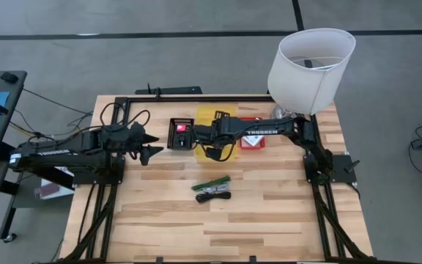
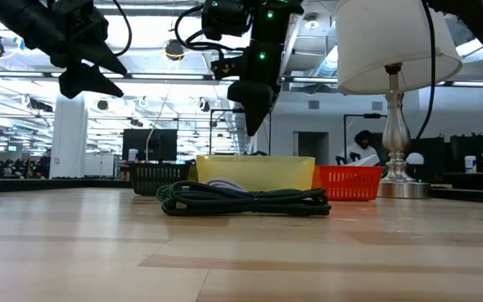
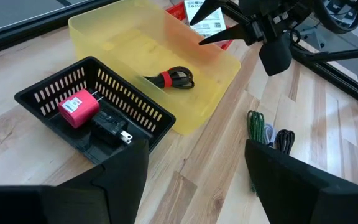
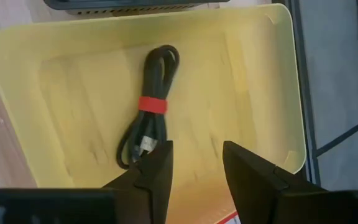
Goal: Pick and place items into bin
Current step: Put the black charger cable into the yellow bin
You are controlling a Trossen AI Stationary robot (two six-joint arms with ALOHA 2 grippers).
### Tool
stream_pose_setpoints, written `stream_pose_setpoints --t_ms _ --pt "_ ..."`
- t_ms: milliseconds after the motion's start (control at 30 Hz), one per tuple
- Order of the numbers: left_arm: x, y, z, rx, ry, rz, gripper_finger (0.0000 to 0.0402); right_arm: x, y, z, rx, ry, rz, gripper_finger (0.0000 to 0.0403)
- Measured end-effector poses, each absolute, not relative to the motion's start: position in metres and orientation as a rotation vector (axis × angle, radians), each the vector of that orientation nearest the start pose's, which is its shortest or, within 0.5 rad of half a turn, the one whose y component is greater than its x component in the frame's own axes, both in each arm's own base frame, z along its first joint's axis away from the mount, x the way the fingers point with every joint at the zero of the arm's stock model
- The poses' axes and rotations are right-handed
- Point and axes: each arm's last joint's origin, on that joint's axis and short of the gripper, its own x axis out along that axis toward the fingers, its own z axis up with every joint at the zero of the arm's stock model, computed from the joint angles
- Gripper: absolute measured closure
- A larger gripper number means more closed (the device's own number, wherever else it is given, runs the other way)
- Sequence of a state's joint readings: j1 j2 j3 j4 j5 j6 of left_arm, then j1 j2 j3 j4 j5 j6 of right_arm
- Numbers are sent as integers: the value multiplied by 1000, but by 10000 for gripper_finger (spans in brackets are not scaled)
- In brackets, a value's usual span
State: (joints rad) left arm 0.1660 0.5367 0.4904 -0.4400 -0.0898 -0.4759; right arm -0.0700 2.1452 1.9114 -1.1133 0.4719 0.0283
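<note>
A black cord bundle with a red tie [image 4: 146,118] lies flat on the floor of the yellow tray [image 4: 253,68]. My right gripper [image 4: 196,155] hovers open above that tray [image 1: 209,117], fingers pointing down, holding nothing. My left gripper [image 3: 194,149] is open and raised over the table's left part [image 1: 151,152], near the black basket [image 3: 48,93]. That basket holds a pink-red block [image 3: 78,107] and a black plug [image 3: 109,127]. A coiled green cord [image 1: 212,182] and a black cord [image 1: 212,196] lie on the bare wood nearer the front.
A red basket [image 1: 253,144] with a white labelled packet [image 3: 205,15] sits right of the yellow tray. A lamp with a white shade [image 1: 310,62] stands at the far right corner. Open wood [image 1: 218,227] spreads across the near half of the table.
</note>
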Motion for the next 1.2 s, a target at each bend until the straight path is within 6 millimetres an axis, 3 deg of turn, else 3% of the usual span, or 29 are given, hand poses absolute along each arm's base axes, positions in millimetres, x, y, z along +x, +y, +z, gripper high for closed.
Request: stream_pose_setpoints --t_ms 300,867,1200 --pt "123 23 240 -482 437 366 144 436 -20 235 -259 1312 -443 265" --pt "123 23 240 -488 436 368 144 428 90 233 -262 1275 -172 268" --pt "123 23 240 -507 435 373 144 419 138 234 -241 1217 -127 270"
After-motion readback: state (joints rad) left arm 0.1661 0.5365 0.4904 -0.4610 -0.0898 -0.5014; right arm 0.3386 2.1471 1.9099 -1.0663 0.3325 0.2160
